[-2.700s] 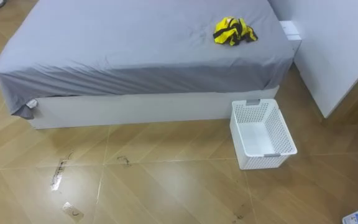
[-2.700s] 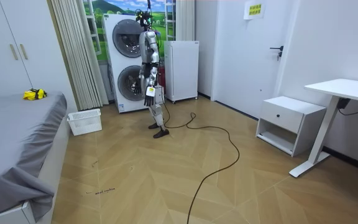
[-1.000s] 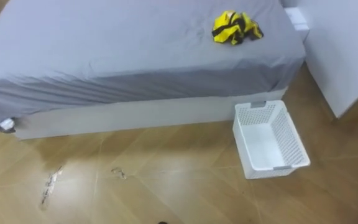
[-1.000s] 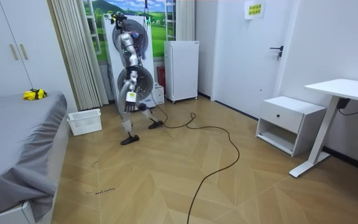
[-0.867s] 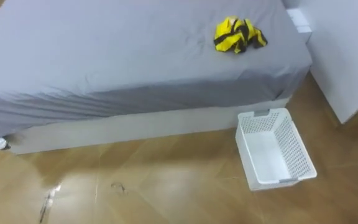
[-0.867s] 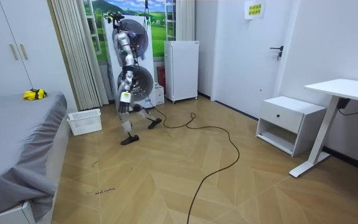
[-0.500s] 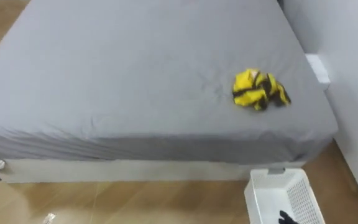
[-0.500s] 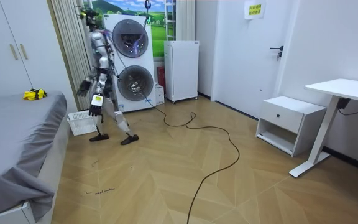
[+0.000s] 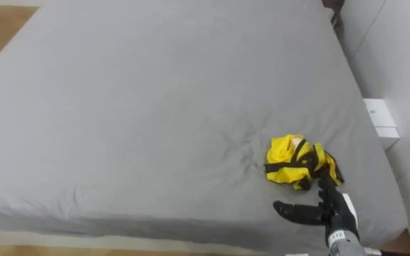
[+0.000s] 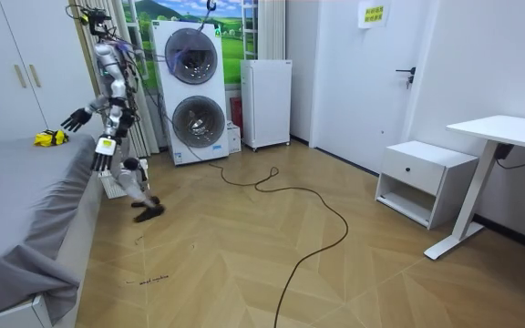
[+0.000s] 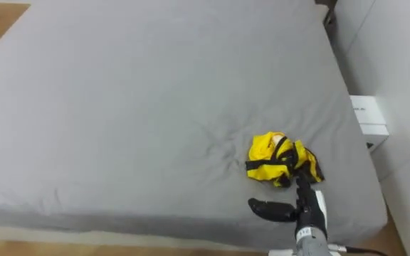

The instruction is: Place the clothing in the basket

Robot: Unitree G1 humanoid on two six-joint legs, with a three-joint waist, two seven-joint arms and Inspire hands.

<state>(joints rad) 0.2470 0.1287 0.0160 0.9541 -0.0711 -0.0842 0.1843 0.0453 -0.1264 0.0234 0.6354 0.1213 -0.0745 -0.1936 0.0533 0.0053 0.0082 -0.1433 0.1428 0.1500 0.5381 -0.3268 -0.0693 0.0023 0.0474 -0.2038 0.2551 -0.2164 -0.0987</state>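
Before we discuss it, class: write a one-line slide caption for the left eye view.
Open right hand held over the grey bed, right beside the crumpled yellow-and-black garment.

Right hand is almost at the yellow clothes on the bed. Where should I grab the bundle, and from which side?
Probably the raised, crumpled middle of the clothes, where the folds stand up off the bed. Come down from above on the near side: the right hand hovers open close in front of the bundle, which lies slumped in a heap with a loose edge on its right.
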